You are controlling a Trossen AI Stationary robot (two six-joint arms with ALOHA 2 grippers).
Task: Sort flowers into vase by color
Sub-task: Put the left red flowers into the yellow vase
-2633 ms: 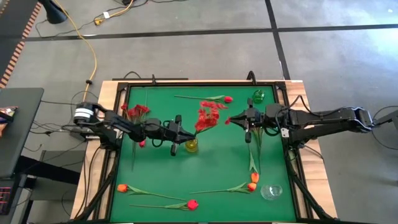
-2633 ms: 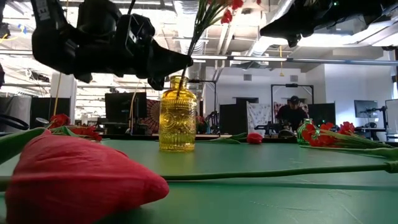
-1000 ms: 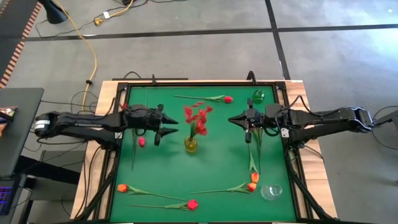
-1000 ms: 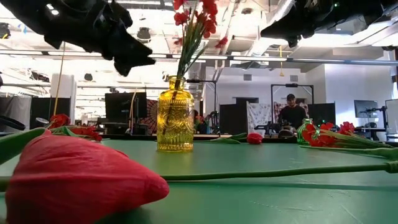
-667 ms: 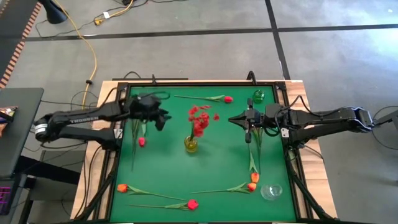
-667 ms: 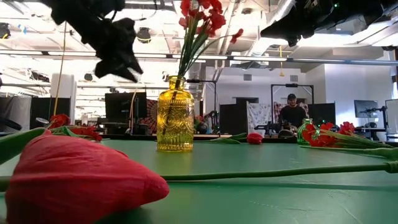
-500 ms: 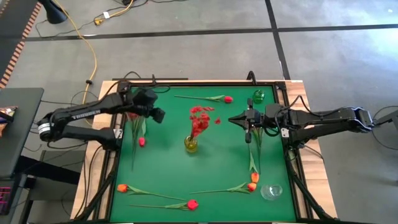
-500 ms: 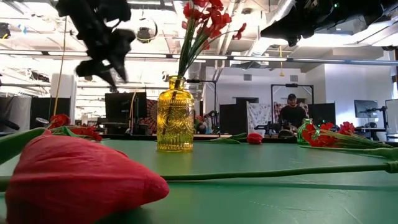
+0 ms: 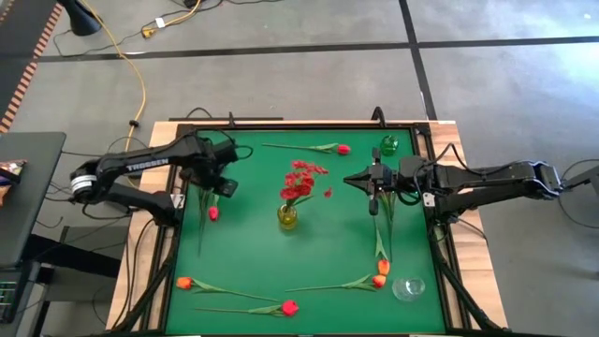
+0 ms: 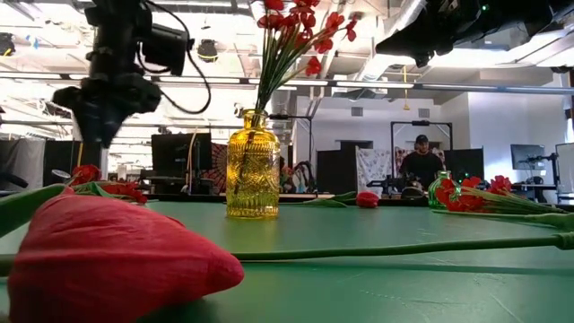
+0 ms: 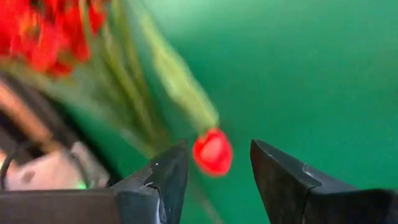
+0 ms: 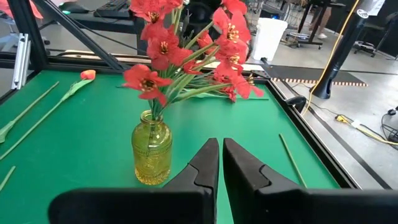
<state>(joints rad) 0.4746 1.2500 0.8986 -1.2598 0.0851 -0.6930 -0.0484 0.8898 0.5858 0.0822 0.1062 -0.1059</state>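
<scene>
The left gripper (image 9: 225, 185), fingers apart and empty, hangs over the red tulip (image 9: 213, 213) near the mat's left edge. A red sprig (image 9: 299, 178) stands in the yellow vase (image 9: 286, 218) mid-mat. The right gripper (image 9: 372, 208), fingers together, hovers right of the vase.

Both arms are dark, near black, built of long slim links joined by thicker rounded joints. The left arm (image 9: 140, 168) carries white lettering along its upper link and a pale grey-white band at its elbow. The right arm (image 9: 487, 178) has a small white patch near its wrist. Black cables loop beside the left arm's wrist housing. The left gripper (image 11: 214, 180) has two broad, dark, wedge-shaped fingers with smooth faces and lighter worn edges. The right gripper (image 12: 221, 165) has two dark fingers tapering to narrow rounded tips above a wide black body.
</scene>
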